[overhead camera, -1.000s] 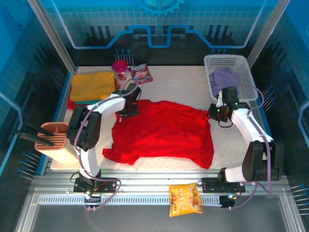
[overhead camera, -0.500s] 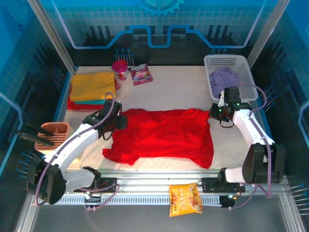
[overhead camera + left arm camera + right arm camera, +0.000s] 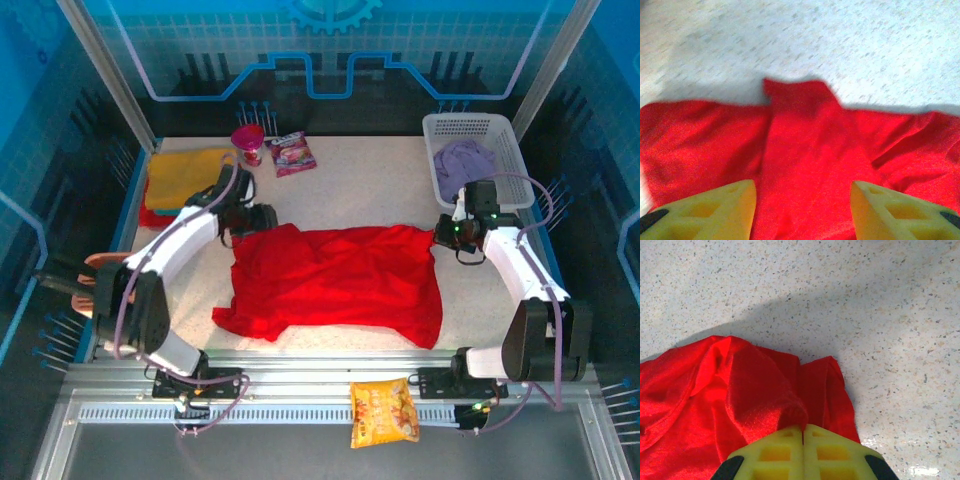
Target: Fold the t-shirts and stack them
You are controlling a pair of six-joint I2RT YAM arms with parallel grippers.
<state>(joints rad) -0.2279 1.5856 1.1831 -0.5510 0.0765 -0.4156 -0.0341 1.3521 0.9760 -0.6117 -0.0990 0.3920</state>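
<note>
Two left fingers (image 3: 715, 210) over red t-shirt (image 3: 805, 160)

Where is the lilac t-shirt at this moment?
In the top view, the lilac t-shirt lies bunched in the white basket at the table's far right corner, just beyond the right gripper, which pinches the red t-shirt.

A robotics lab cell: a speckled table (image 3: 370, 185) walled by blue printed panels (image 3: 420, 40), with the left arm (image 3: 175, 245) and right arm (image 3: 520, 265) bolted to aluminium rails (image 3: 300, 385).
</note>
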